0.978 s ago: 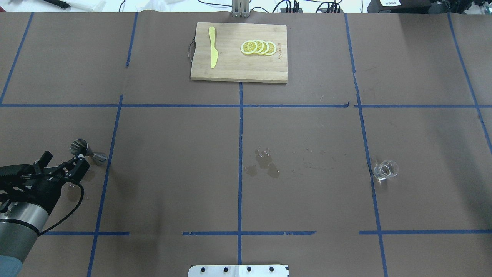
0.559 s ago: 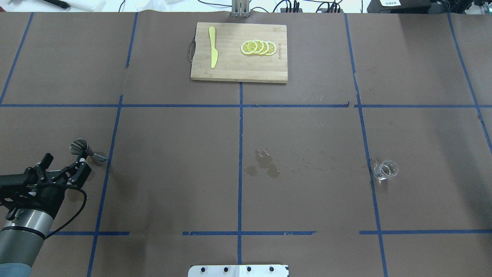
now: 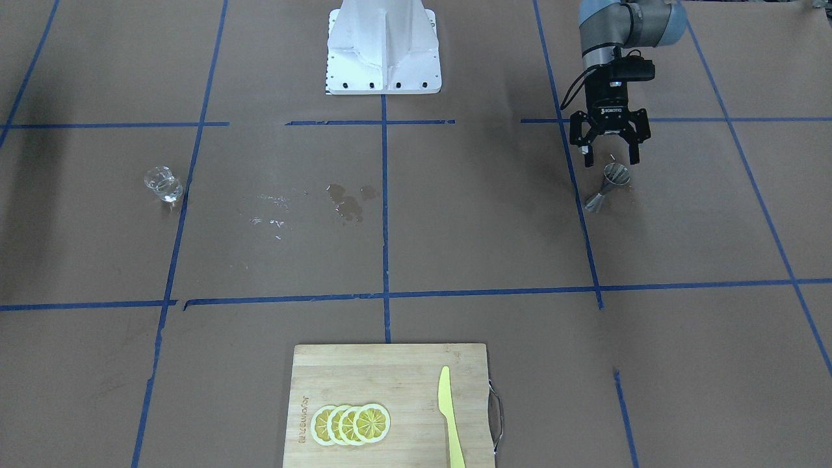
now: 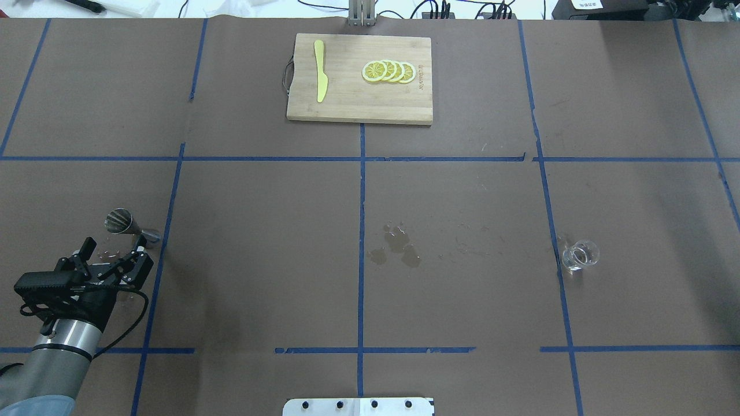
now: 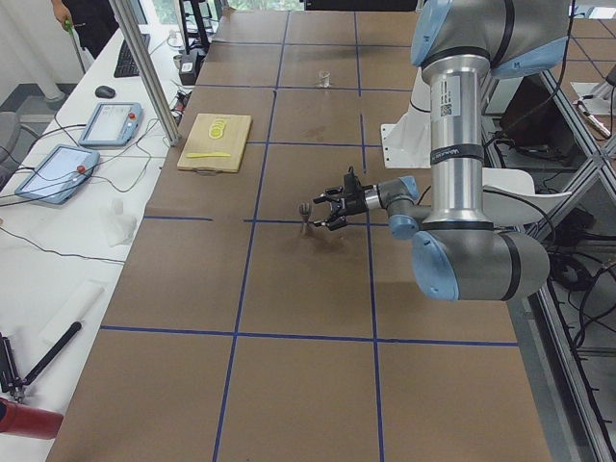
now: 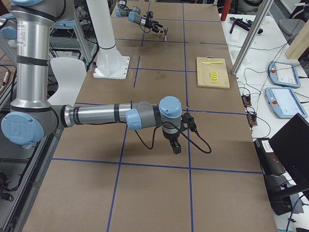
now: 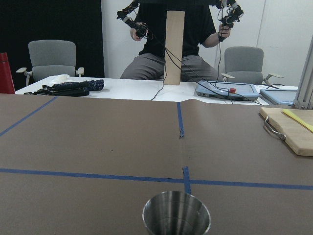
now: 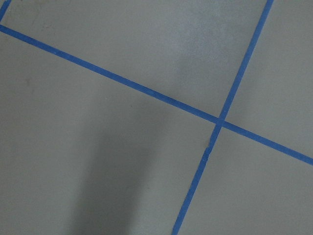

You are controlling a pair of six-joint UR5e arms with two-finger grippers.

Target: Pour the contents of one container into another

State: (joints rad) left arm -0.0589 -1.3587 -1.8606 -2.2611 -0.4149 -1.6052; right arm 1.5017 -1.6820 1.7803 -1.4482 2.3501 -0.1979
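Silver metal hourglass-shaped jigger (image 3: 606,188) stands free; the left hand (image 3: 610,160), spread wide, is coming down toward it.

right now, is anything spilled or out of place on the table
Yes: dark wet patches stain the brown paper roughly midway between the jigger and the glass. They look like spilled liquid.
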